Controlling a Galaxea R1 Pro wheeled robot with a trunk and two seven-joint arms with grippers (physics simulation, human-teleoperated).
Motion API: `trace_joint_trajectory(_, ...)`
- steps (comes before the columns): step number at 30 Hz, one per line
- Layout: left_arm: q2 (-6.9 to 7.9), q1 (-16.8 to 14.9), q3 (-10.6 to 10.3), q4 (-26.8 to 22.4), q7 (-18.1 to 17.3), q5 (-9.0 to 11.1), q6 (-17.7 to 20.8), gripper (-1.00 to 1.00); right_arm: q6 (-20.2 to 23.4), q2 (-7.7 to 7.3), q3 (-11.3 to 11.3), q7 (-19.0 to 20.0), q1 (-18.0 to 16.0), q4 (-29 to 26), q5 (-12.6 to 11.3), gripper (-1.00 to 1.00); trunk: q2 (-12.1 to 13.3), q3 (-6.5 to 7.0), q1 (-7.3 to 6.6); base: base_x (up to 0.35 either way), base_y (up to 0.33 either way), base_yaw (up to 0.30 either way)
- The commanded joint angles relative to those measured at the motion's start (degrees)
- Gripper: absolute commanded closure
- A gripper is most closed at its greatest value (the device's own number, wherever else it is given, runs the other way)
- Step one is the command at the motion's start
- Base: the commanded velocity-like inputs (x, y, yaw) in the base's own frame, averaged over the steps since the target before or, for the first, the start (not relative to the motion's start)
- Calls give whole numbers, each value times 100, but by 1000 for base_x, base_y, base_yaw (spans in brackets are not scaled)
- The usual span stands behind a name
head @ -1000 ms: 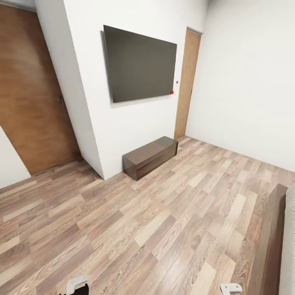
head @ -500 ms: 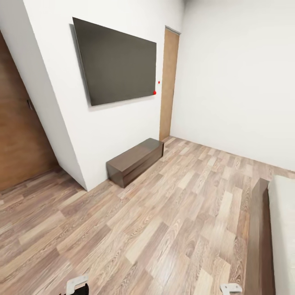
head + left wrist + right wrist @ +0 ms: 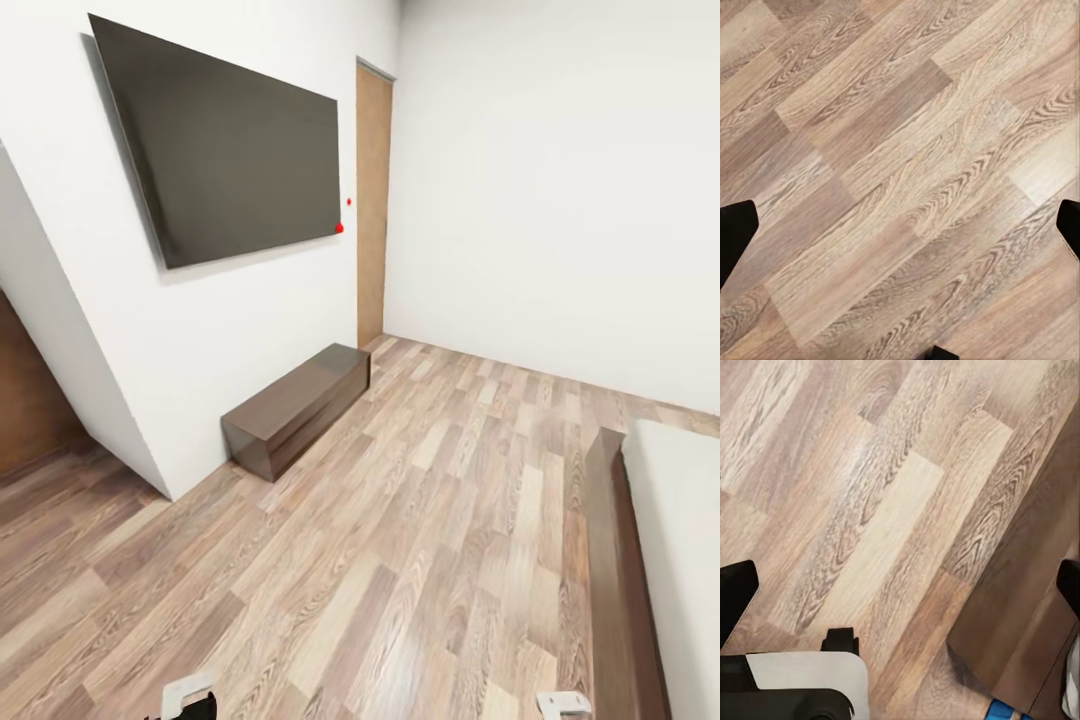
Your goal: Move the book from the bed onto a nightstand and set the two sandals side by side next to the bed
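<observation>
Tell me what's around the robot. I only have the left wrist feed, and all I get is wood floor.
Observer: The bed is at the right edge of the head view.
Operator: Sandals anywhere?
Observer: Maybe. The right wrist view has a sliver of bright blue on the floor by the dark frame. Too little of it shows to call it a sandal.
Operator: Right end effector holding anything?
Observer: No. The right end effector is open, with bare floor between its fingers.
</observation>
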Motion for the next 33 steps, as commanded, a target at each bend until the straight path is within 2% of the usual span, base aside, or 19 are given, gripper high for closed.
trace_joint_trajectory(1, 4, -3, -50, -6, 29, 43, -12, -100, -22, 1, -47, -12, -7, 9, 60, -100, -11, -11, 7, 338, 102, -91)
trace_joint_trajectory(13, 4, -3, -52, -6, 29, 43, -12, -100, -22, 38, -47, -12, -7, 9, 68, -100, -11, -11, 7, 338, 37, -86)
trace_joint_trajectory(33, 4, -3, -54, -6, 27, 43, -12, -100, -22, 52, -47, -12, -7, 10, 69, -100, -11, -11, 7, 338, 2, -256)
